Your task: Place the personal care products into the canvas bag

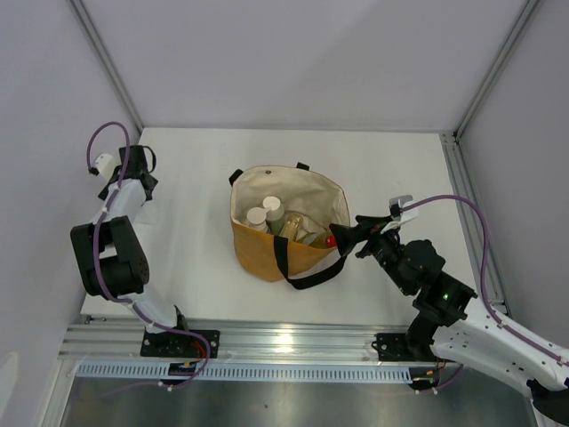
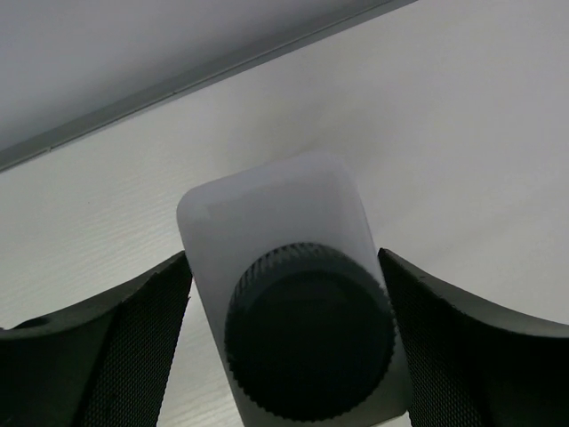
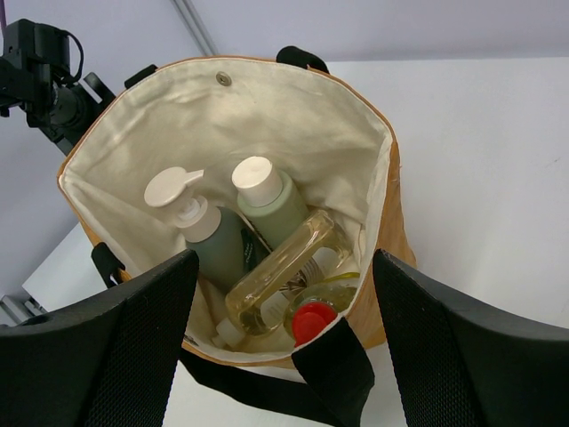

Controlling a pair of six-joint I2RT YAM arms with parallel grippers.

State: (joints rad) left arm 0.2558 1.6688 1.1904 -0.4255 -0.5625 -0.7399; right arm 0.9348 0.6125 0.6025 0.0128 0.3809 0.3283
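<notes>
— Step in hand?
— Picking up the clear bottle (image 2: 267,200), seemingly the last one out. Sits at the far left of the counter (image 1: 196,276), well apart from the bag (image 1: 267,256).
— Left claw (image 2: 283,258)?
— Straddling the bottle, pads (image 2: 133,347) at its flat sides. Clamped or just shy of it, cannot tell.
— Right claw (image 3: 284,253)?
— Spread wide, empty, hovering by the bag's rim.
— Bottle's heading?
— Black cap (image 2: 309,331) toward the wrist, base toward the counter. Long axis along the claw's reach, probably upright.
— Next?
— Likely a firm squeeze, a straight lift, then a carry right to the open mouth, above the other bottles (image 3: 267,205) inside.
</notes>
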